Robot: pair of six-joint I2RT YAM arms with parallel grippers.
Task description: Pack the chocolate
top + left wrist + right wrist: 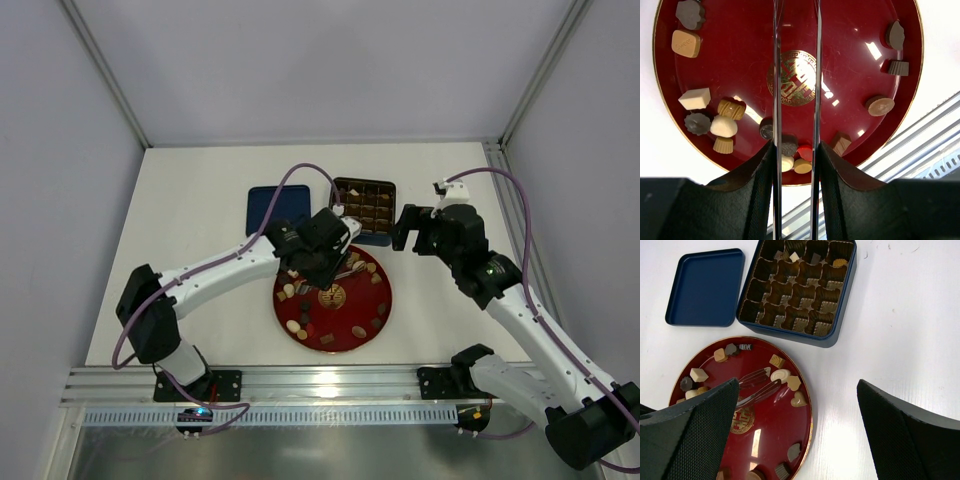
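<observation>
White table (200,200), two arms at work, and most of the chocolate (695,98) lying on a red plate (850,30).

The left gripper (796,100) hangs over the plate with its two thin clear blades (776,75) a narrow gap apart and nothing between them. The blade tips are cut off at the frame top, and the blades half hide a few pieces near the rim. The right gripper (408,230) is spread wide and empty just right of the tin in the top view, and its black pads (690,435) block the lower corners of its own view. Some sixteen pieces can be counted on the plate from the left wrist, where the rim is cropped. One dark blue tin (790,334) has sixteen cups, and about four pieces lie in the row at the frame top. One lid (705,287) lies just beside it.
</observation>
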